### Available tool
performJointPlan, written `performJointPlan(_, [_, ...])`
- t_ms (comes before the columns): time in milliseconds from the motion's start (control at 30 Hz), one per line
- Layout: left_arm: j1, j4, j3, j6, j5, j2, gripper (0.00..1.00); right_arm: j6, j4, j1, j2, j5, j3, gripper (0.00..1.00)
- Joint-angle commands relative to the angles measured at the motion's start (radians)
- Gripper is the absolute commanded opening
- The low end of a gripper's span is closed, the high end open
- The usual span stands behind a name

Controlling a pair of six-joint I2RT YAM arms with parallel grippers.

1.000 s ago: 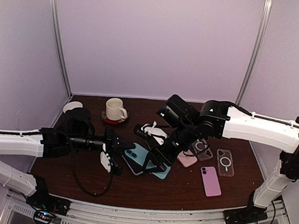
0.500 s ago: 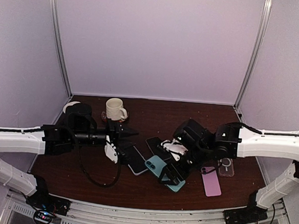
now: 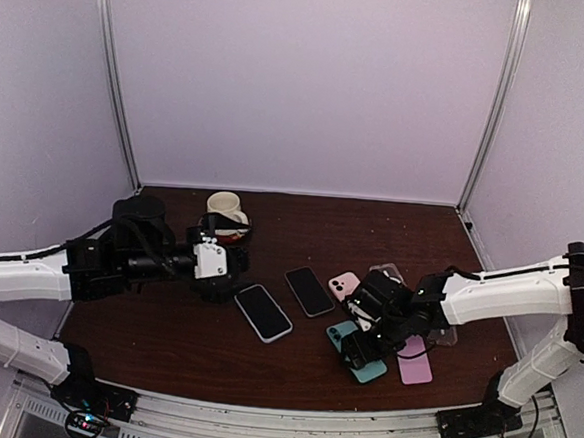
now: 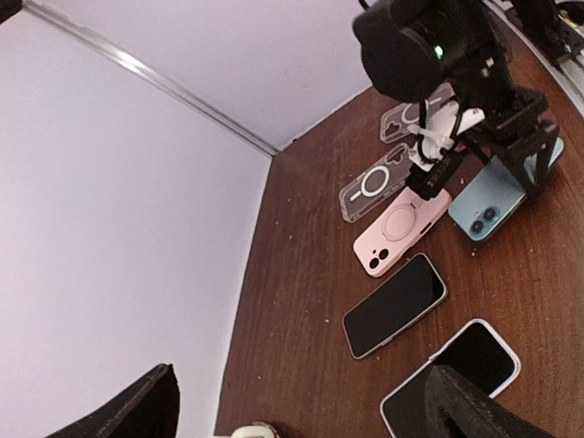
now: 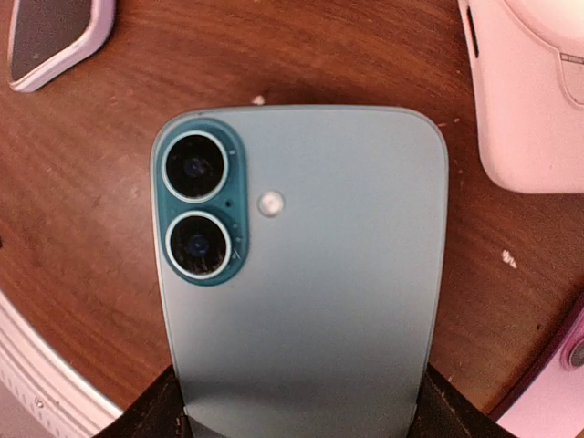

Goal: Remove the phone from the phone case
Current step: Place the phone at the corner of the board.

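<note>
top external: left hand point(image 4: 306, 406) just released, withdrawn; white-rimmed phone point(image 3: 262, 312) lies alone on counter point(image 3: 163, 340); right hand point(image 3: 363, 349) grasps bare teal phone point(image 3: 370, 368); separation looks done.

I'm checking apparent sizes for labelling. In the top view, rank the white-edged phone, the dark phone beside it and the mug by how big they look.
1. white-edged phone
2. dark phone: only slightly smaller and lying farther back, so this gap is unsure
3. mug: smallest, and farthest from the camera

The brown table point(image 3: 154, 335) bears a white-rimmed phone point(image 3: 262, 312), black phone point(image 3: 310, 291), pink case point(image 3: 345, 284) and pink phone point(image 3: 417, 368).
</note>
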Motion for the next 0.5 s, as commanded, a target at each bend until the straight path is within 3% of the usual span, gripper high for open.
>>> performJointPlan(0, [0.000, -0.053, 0.032, -0.416, -0.162, -0.060, 0.98, 0.003, 0.058, -0.038, 0.071, 0.045, 0.005, 0.56])
performJointPlan(100, [0.000, -0.183, 0.080, -0.649, -0.274, -0.061, 0.98, -0.002, 0.055, -0.055, 0.096, 0.067, 0.019, 0.57])
performJointPlan(233, [0.000, -0.375, 0.173, -0.876, -0.393, -0.026, 0.98, -0.012, 0.047, -0.060, 0.124, 0.099, 0.029, 0.66])
performJointPlan(333, [0.001, -0.477, 0.220, -0.984, -0.430, 0.004, 0.97, -0.011, 0.051, -0.060, 0.132, 0.108, 0.011, 0.77])
performJointPlan(467, [0.000, -0.556, 0.247, -1.097, -0.457, 0.026, 0.98, -0.013, 0.054, -0.060, 0.126, 0.114, -0.006, 0.83])
